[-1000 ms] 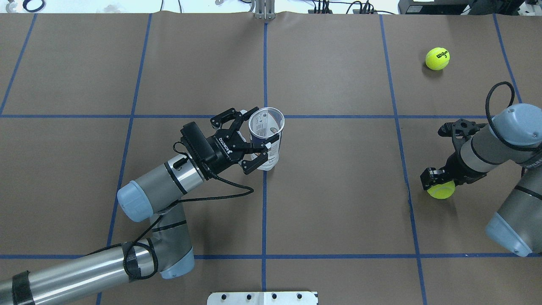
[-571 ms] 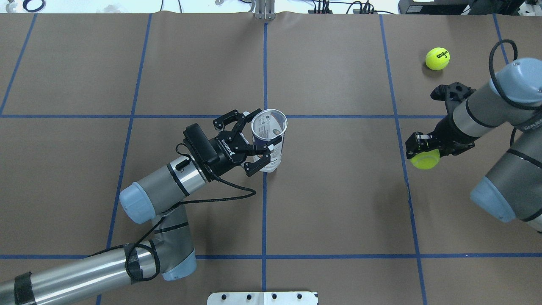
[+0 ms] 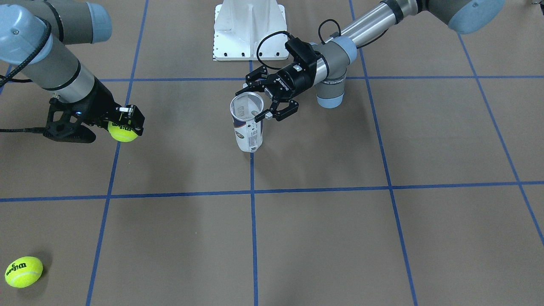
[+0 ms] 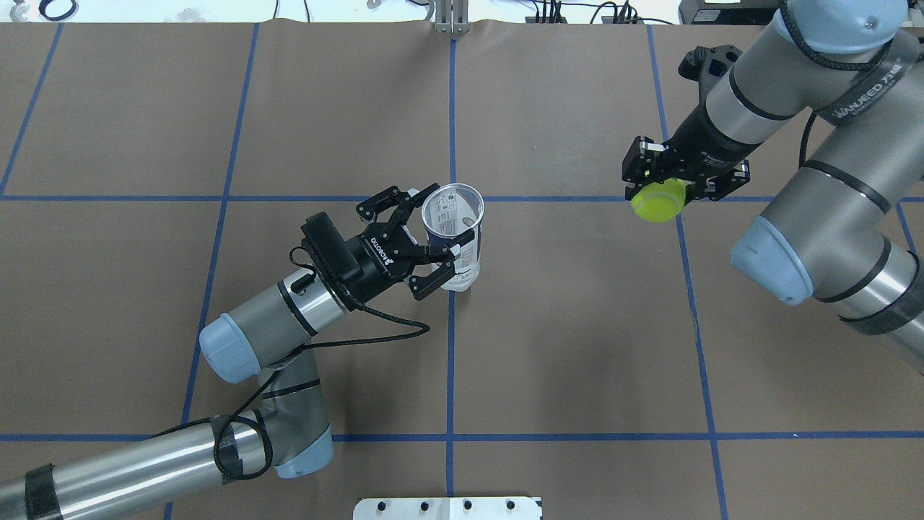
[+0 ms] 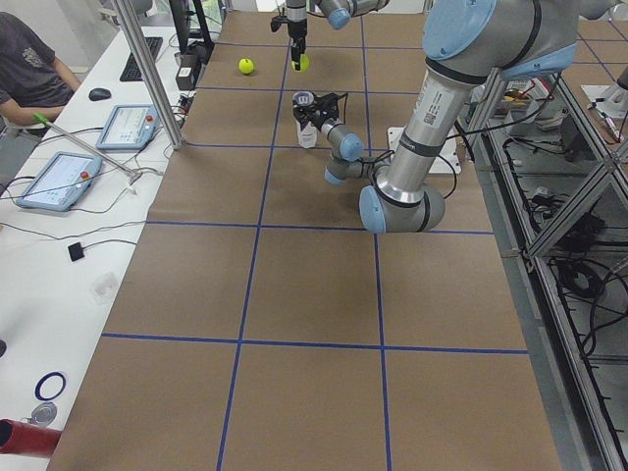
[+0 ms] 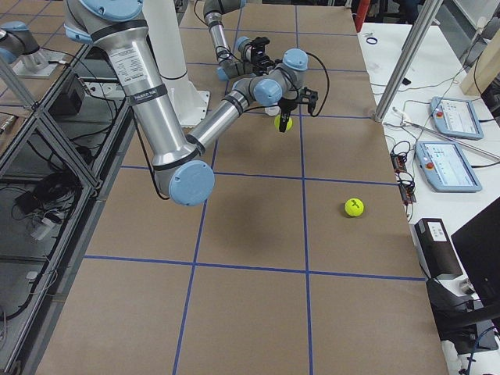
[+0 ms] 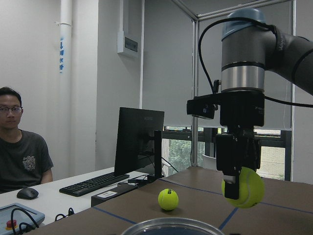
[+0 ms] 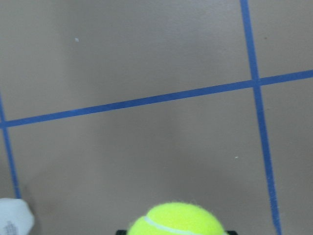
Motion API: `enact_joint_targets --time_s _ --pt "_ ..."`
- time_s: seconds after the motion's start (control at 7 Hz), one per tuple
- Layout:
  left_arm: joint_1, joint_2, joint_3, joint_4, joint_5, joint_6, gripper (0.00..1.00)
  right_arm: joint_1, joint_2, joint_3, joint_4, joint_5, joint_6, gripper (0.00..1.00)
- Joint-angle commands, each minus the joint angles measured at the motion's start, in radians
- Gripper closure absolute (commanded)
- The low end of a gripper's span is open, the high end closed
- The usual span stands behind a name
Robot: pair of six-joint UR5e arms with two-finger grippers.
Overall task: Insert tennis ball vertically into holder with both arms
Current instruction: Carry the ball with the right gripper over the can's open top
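Note:
The holder (image 4: 462, 261), a clear can with a white and navy label, stands upright at the table's middle, mouth up; it also shows in the front view (image 3: 248, 134), and its rim shows in the left wrist view (image 7: 171, 226). My left gripper (image 4: 440, 220) is shut on the holder near its rim, seen also from the front (image 3: 250, 106). My right gripper (image 4: 658, 189) is shut on a yellow-green tennis ball (image 4: 657, 202) and holds it above the table, to the holder's right. That ball also shows in the front view (image 3: 122, 131) and both wrist views (image 7: 247, 188) (image 8: 178, 220).
A second tennis ball (image 3: 23, 272) lies on the table at the far right, beyond the right arm (image 6: 354, 207); the arm hides it in the overhead view. The white pedestal base (image 3: 248, 29) stands at the robot's side. An operator (image 7: 19, 142) sits at a side desk with tablets (image 5: 59, 182).
My right gripper has lifted its tennis ball off the table and carried it away from the robot and left, towards the holder. My left gripper and the holder have barely shifted.

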Motion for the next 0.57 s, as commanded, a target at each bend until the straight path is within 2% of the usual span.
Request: enact_joint_targets --time_s 0.0,0.14,0.43 --pt "0.004 0.002 0.007 -0.013 0.005 0.001 0.24 -0.003 0.093 0.01 -0.006 0.009 0.128 1.0" --pt "0.021 0.003 0.013 -0.011 0.005 0.003 0.24 -0.011 0.144 0.03 -0.006 0.021 0.154 1.0" --pt "0.027 0.003 0.022 -0.011 0.005 0.001 0.23 -0.025 0.168 0.028 -0.006 0.018 0.174 1.0"
